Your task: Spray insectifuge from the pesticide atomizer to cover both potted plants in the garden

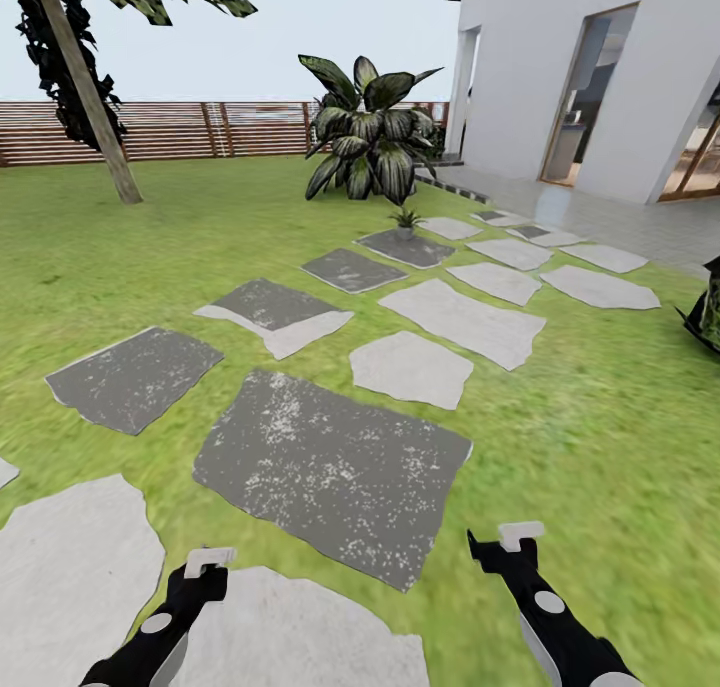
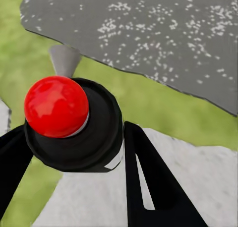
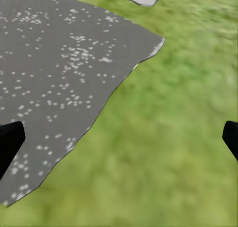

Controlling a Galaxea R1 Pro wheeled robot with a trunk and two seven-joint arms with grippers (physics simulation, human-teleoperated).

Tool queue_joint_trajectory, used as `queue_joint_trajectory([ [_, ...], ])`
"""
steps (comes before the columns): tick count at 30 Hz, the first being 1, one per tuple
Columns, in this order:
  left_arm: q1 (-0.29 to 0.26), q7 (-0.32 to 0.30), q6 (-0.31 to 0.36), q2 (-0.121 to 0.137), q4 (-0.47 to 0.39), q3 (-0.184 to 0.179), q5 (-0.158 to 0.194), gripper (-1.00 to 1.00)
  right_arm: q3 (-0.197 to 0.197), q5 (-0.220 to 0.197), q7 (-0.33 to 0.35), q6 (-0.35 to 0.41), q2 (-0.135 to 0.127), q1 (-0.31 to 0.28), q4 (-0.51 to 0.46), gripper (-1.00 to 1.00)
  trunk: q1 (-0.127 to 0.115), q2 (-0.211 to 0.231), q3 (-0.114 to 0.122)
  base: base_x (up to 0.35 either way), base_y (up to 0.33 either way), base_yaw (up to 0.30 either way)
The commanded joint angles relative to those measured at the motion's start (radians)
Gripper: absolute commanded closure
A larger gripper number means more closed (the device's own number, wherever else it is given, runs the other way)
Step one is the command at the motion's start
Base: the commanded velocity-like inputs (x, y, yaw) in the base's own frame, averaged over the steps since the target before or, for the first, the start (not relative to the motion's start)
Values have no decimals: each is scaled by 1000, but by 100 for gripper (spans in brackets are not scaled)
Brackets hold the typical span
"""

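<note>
In the left wrist view the pesticide atomizer (image 2: 74,138) is seen from above: a dark round top with a red knob and a grey nozzle. My left gripper (image 2: 72,133) is shut on it, a black finger on each side, low over a pale stone (image 2: 188,177). In the head view the left gripper (image 1: 205,564) sits at the bottom left and the right gripper (image 1: 515,539) at the bottom right. The right gripper (image 3: 119,142) is open and empty above grass. One potted plant (image 1: 405,218), a small rosette in a grey pot, stands far ahead on a dark stepping stone (image 1: 405,249).
Stepping stones (image 1: 330,472) cross the lawn toward a white house (image 1: 590,67). A large striped-leaf shrub (image 1: 370,132) rises behind the small pot. A tree trunk (image 1: 90,97) and a slatted fence (image 1: 180,129) stand at the back left. A dark leafy thing (image 1: 705,317) is cut by the right edge.
</note>
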Motion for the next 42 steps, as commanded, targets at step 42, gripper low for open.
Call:
queue_joint_trajectory([
  [42, -1, -1, -3, 0, 1, 2, 2, 100, 0, 6, 2, -3, 2, 0, 1, -100, 0, 0, 8, 340, 94, -26],
])
